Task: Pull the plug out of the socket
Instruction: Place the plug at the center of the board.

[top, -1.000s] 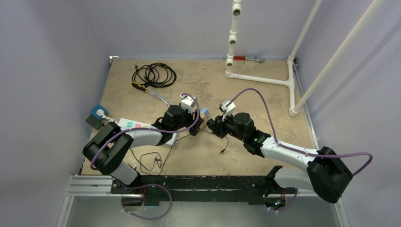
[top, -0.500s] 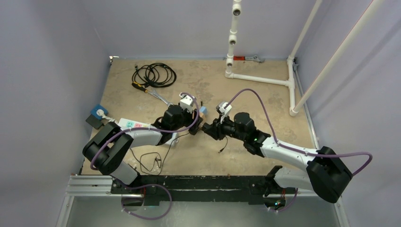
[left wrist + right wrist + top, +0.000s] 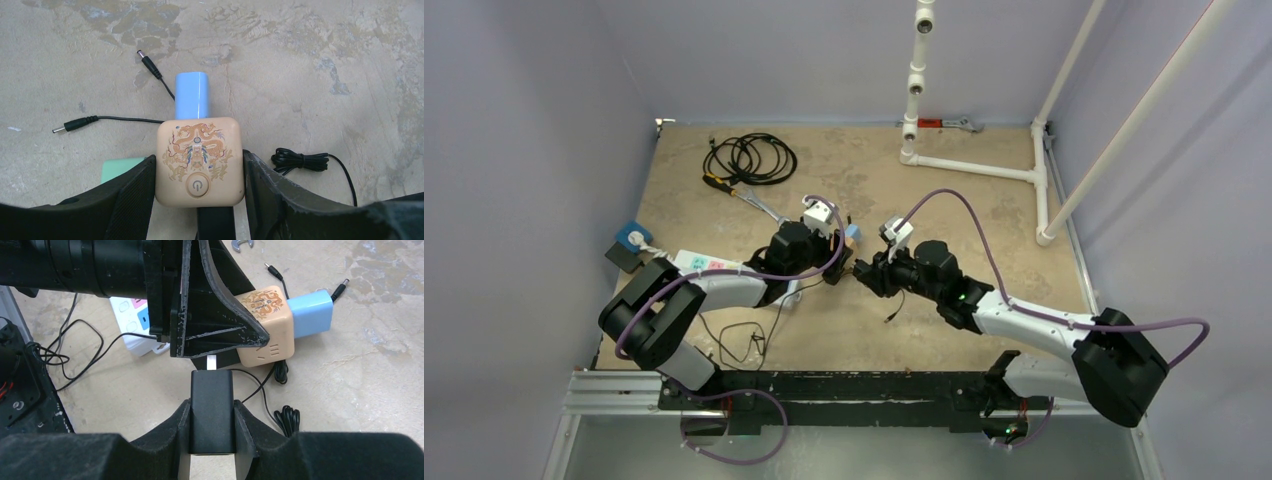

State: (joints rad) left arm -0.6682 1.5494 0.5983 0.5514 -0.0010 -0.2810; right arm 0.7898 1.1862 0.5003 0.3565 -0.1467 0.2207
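Observation:
The socket (image 3: pixel 199 145) is a beige cube with a dragon print and a power button. My left gripper (image 3: pixel 199 157) is shut on its two sides, just above the table (image 3: pixel 844 262). The plug (image 3: pixel 212 410) is a black block, and my right gripper (image 3: pixel 212 405) (image 3: pixel 864 272) is shut on it, close against the left gripper. A short length of the plug's metal prong (image 3: pixel 212 362) shows between the plug and the socket (image 3: pixel 270 335); its tip is hidden behind the left finger. From the left wrist, the plug (image 3: pixel 215 222) is off to the socket's right.
A blue plug (image 3: pixel 191 95) sticks out of the socket's far side and a green block (image 3: pixel 120 167) lies at its left. Loose barrel connectors (image 3: pixel 147 62) and a bundled cable (image 3: pixel 300 161) lie nearby. A white power strip (image 3: pixel 699 263), coiled cable (image 3: pixel 749 157) and pipe frame (image 3: pixel 974 165) stand further off.
My right gripper, still shut on the black plug, has moved only a little, staying close to the socket. The left gripper has barely shifted.

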